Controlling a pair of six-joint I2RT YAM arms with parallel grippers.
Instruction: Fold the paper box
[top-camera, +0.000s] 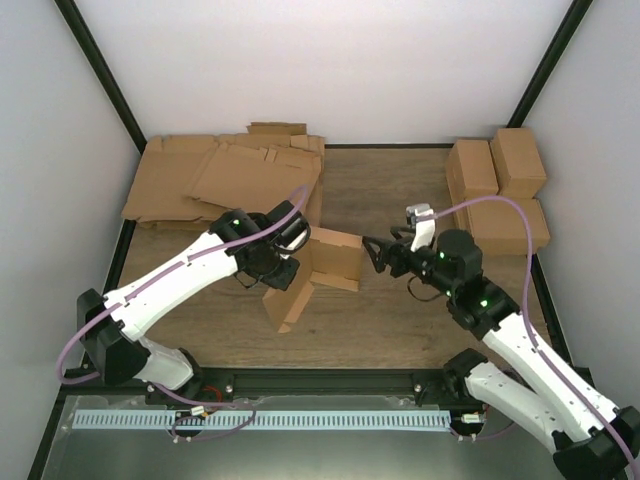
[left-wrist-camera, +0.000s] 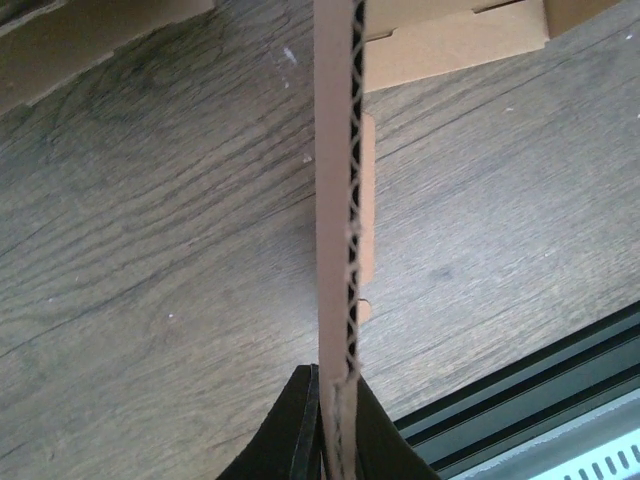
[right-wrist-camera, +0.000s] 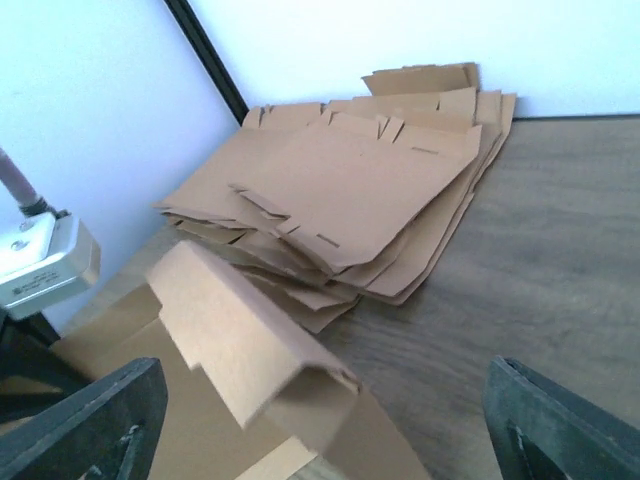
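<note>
- Two pincers are at the paper box (top-camera: 322, 262), which is half-formed and sits between them.
- The left pincer (left-wrist-camera: 335, 440) is clenched on one corrugated wall of the box, and the wall's edge is seen running straight out from between its fingers.
- The right pincer (top-camera: 376, 254) is spread wide and grasps nothing, with the box just ahead of its fingertips.
- The box is judged light and fairly stiff across its panels, yielding only along the creases. Crushing is likely if it is squeezed hard.
- A hold is best taken on a free flap edge near its crease, on the side away from the left pincer's grip.
- Little slip is expected on the matte board.
</note>
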